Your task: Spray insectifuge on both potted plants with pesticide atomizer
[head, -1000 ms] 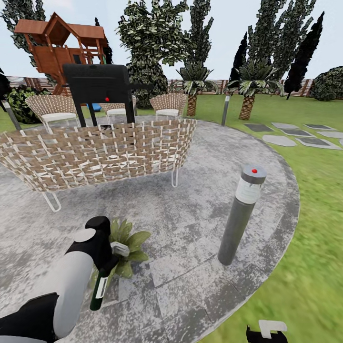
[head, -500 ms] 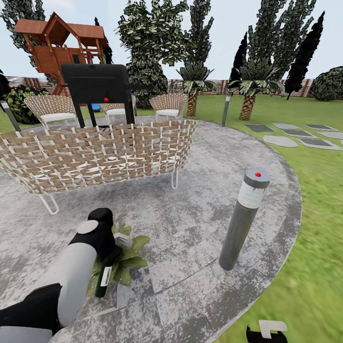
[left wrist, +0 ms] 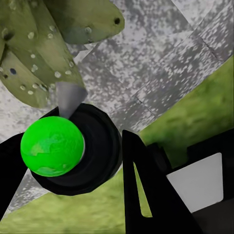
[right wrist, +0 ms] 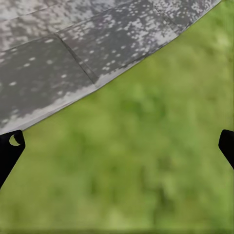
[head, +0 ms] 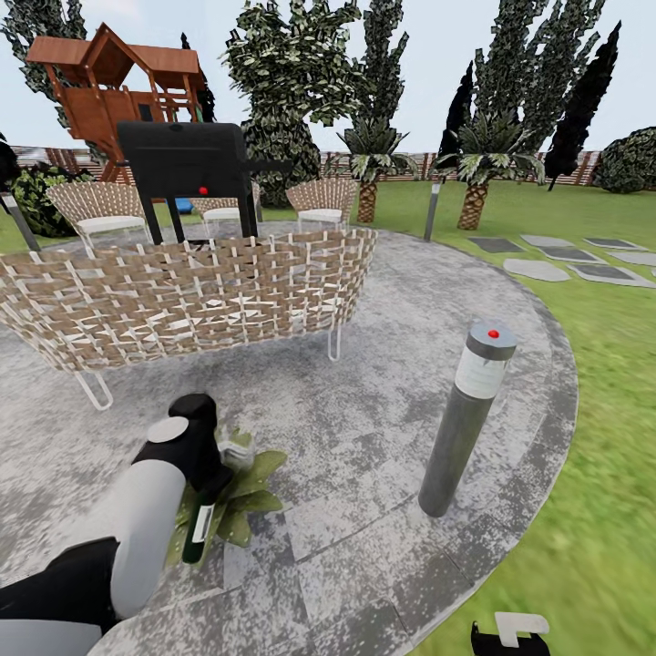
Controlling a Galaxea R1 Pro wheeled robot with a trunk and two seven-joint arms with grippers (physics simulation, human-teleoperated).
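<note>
Left gripper (head: 208,497) clamps our atomizer (head: 198,533) | over potted plant (head: 244,483) | risk: tilted nozzle; leaves missed

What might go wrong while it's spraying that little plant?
The left claw holds the spray bottle very close over the plant, so it could knock the leaves. Droplets dot only some leaves, so parts may stay unsprayed. The wicker sofa and the lamp post stand nearby and could get bumped if the robot moves on.
</note>
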